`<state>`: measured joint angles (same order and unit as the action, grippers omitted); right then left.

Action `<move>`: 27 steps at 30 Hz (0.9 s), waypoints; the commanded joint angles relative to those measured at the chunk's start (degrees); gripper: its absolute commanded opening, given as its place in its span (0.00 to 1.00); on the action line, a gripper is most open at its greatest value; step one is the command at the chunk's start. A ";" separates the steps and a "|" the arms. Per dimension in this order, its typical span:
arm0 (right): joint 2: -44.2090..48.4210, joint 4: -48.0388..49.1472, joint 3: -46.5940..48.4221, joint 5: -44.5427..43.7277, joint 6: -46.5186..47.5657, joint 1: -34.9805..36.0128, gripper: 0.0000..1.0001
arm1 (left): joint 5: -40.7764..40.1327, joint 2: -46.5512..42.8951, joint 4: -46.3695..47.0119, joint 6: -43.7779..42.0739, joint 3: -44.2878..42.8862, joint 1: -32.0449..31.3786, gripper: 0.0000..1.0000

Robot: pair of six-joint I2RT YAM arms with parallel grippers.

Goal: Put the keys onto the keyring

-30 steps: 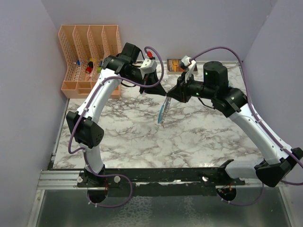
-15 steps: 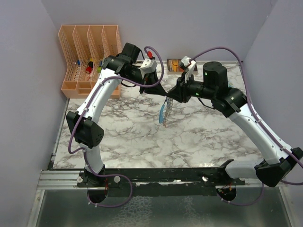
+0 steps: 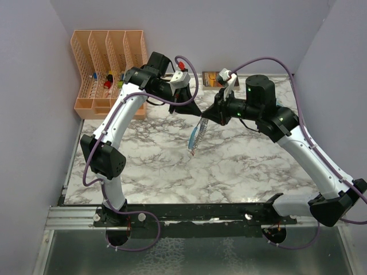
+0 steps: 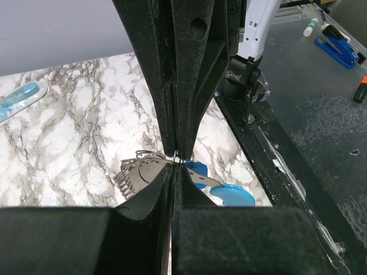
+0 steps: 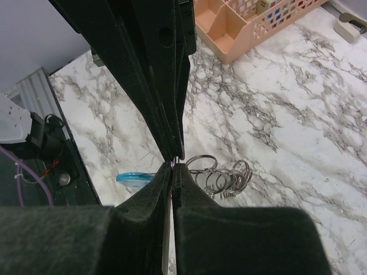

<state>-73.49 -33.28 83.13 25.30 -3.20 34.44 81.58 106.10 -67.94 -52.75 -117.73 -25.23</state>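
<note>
Both arms reach in over the middle of the marbled surface (image 3: 246, 166), and their tips meet in the air above it. The keyring (image 3: 196, 136) hangs from that meeting point, clear of the surface, with its light-blue strap trailing down and to the left.

The left tool (image 4: 176, 156) is clenched, its two black fingers pressed flat together with a thin wire of the ring bunch pinched at their tips. In the left wrist view, the grey rings fan out to the left of the pinch. A blue-tagged key (image 4: 199, 170) sits just right of it, touching the bunch, with the rounded strap end below that.

The right tool (image 5: 175, 162) is also clamped tight, and no gap shows between its fingers. The rings lie right against its tips, and a thin bit of ring wire is caught there.

An orange rack (image 3: 109, 106) stands at the far left corner of the surface, against the back wall. It has four upright slots side by side, and small coloured items (image 3: 107, 81), red, green and yellow among them, sit low in the slots.

A pale-blue see-through object (image 4: 20, 96) lies flat on the surface, well apart from the hanging bunch.
</note>
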 commanded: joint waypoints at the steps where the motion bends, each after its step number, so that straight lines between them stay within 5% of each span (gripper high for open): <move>1: -0.75 0.04 -0.12 -2.57 -1.90 -0.16 0.01 | 3.32 0.14 0.88 1.70 -1.26 -0.18 0.00; 3: -1.05 -1.35 0.01 -4.93 -3.97 -0.16 0.01 | 2.25 0.16 4.22 5.05 -0.10 0.25 0.03; 8: -5.40 -10.45 4.80 -9.01 -10.43 -0.25 0.01 | -1.34 0.07 17.25 16.93 4.40 3.78 0.34; 13: -8.90 -14.88 8.71 -14.24 -20.13 -0.91 0.01 | -4.90 1.01 24.52 23.96 3.76 6.07 0.46; 20: -19.32 -27.09 16.59 -12.86 -33.59 -3.86 0.01 | -11.94 1.44 22.66 24.80 0.64 6.06 0.49; 27: -25.79 -38.20 23.38 -21.66 -48.59 -4.55 0.01 | -18.67 1.62 18.22 23.55 -0.08 4.11 0.49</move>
<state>-96.18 -61.17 99.48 11.00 -39.24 30.11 67.99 107.90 -47.27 -29.34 -115.92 -20.03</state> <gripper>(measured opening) 0.015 0.488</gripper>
